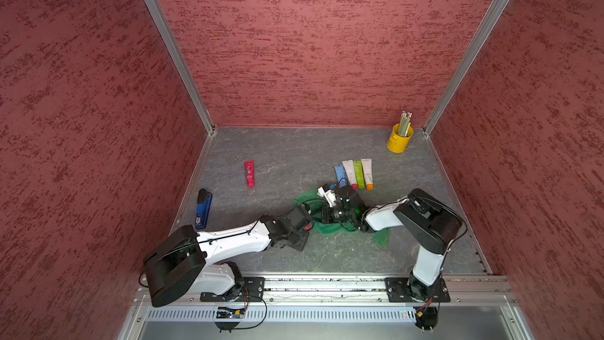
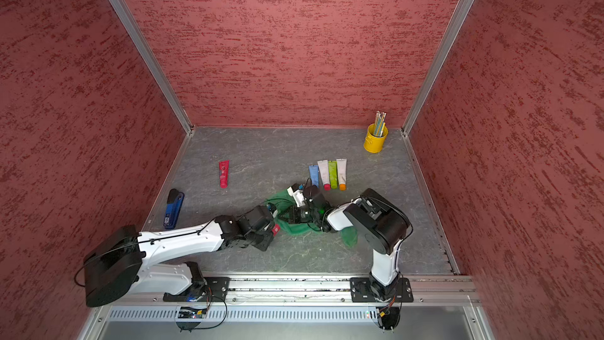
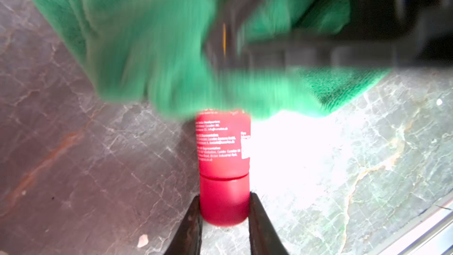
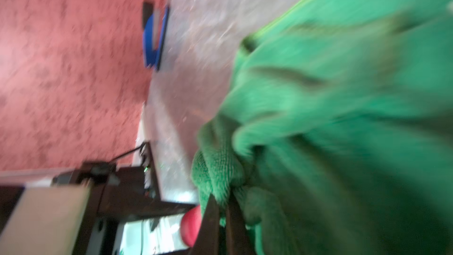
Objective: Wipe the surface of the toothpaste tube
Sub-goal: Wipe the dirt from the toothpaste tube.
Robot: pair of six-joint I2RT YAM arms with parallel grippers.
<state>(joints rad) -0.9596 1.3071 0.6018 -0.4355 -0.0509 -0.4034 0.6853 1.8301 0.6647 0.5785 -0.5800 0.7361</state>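
Note:
My left gripper (image 3: 224,199) is shut on the red cap of a red toothpaste tube (image 3: 223,143), which points away from it just above the grey stone table. A green cloth (image 3: 152,45) drapes over the tube's far half and hides it. My right gripper (image 4: 221,204) is shut on a bunched fold of that cloth (image 4: 343,118), right beside the red cap (image 4: 191,226). In both top views the two grippers meet mid-table, the cloth (image 1: 327,228) spread under them and only the tube's red cap (image 2: 276,229) showing.
A second red tube (image 1: 249,174) lies alone at the back left. Several coloured tubes (image 1: 354,174) lie in a row just behind the right wrist. A yellow cup of pencils (image 1: 400,139) stands in the back right corner. A blue stapler (image 1: 203,208) lies by the left wall.

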